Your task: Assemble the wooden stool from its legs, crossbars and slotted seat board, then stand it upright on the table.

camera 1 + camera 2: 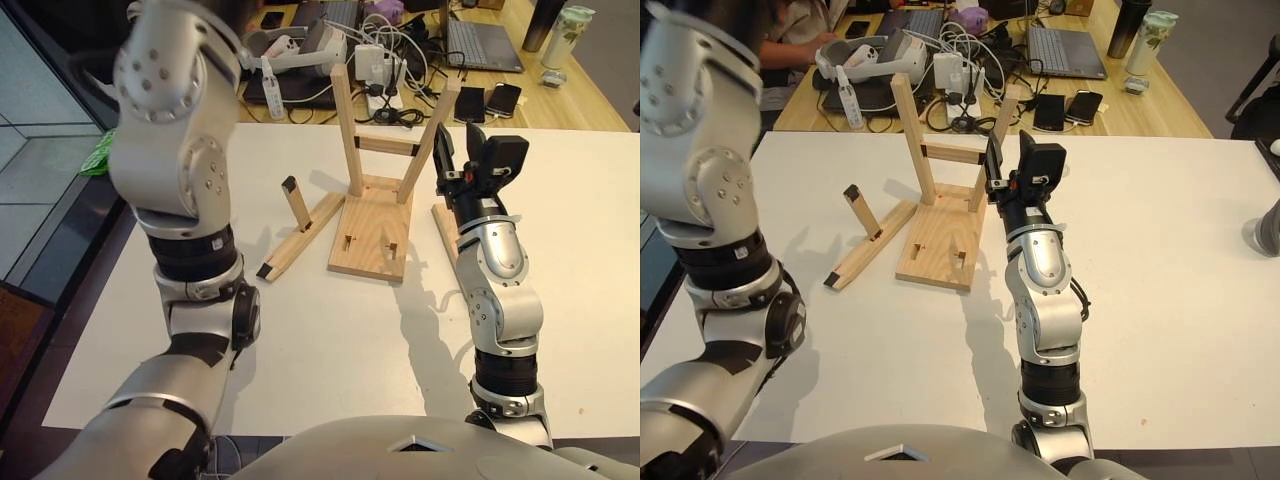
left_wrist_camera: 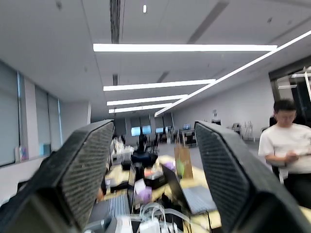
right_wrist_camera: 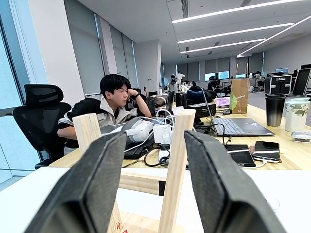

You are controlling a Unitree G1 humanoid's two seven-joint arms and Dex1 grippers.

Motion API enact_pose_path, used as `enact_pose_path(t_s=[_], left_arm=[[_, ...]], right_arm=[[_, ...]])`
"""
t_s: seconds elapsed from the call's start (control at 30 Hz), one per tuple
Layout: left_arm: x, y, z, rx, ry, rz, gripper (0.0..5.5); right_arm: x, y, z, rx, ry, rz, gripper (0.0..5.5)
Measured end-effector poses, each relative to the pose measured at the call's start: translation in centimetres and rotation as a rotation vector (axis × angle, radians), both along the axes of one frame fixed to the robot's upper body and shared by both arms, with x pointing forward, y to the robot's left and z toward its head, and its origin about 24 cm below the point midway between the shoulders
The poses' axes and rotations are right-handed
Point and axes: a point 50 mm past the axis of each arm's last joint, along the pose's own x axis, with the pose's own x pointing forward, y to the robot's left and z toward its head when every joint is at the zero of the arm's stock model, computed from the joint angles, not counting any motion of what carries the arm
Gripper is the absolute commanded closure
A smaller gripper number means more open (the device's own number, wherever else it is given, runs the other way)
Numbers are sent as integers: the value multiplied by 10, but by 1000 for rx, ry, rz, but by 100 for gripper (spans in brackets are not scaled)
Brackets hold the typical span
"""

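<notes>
seat board on table, one leg with a crossbar fitted left of it

1. A white table takes up the foreground.
2. Behind it runs a wooden desk, crowded with laptops, phones and tangled cables.
3. A black office chair stands by a white pillar.
4. Tall windows line one side.
5. Long strip lights cross the pale ceiling of this open-plan office.
</notes>
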Motion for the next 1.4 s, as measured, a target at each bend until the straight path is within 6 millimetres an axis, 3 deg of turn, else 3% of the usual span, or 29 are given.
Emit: enact_pose_path(t_s=[0.03, 0.1, 0.2, 0.27, 0.37, 0.43, 0.53, 0.6, 0.67, 0.77, 0.8, 0.87, 0.97, 1.07, 1.2, 1.4], left_arm=[[5, 2, -5, 8, 22, 28, 244], [27, 6, -42, 78, 193, 132, 244], [52, 9, -141, 145, 621, 204, 244], [50, 4, -199, 271, 867, 196, 244], [34, 11, -251, 337, 1070, 211, 244], [34, 18, -250, 314, 1067, 237, 244], [42, 23, -221, 235, 946, 260, 244], [47, 17, -167, 132, 735, 222, 244], [42, 9, -128, 75, 595, 155, 244], [21, 4, -65, 33, 376, 51, 244], [13, 14, -52, 91, 329, 58, 244], [6, 34, -51, 210, 329, 105, 244], [-11, 86, -86, 528, 523, 185, 244], [-23, 108, -103, 660, 651, 222, 244], [-41, 102, -122, 729, 746, 95, 244], [-58, 107, -142, 676, 877, 27, 244]], right_arm=[[0, 0, 0, 0, 0, 0, 330], [0, 0, 0, 0, 1, 0, 330], [1, -1, 1, -1, -2, -2, 330], [1, -1, 1, -1, -3, -2, 330], [0, -1, 1, -2, -3, -2, 330], [0, 0, 2, -2, -4, 0, 330], [0, 0, 2, -2, -5, 0, 330], [0, 0, 2, -1, -5, -1, 330], [0, -1, 2, 0, -5, -6, 330], [-1, -1, 3, 3, -5, -14, 330], [-1, -1, 2, 3, -3, -16, 330], [-2, -1, 1, 4, 3, -19, 330], [-4, -5, 0, 9, 4, -42, 330], [-5, -4, 0, 9, 4, -42, 330], [-6, -6, 0, 8, 7, -46, 330], [-5, -7, -1, 4, 10, -48, 330]])
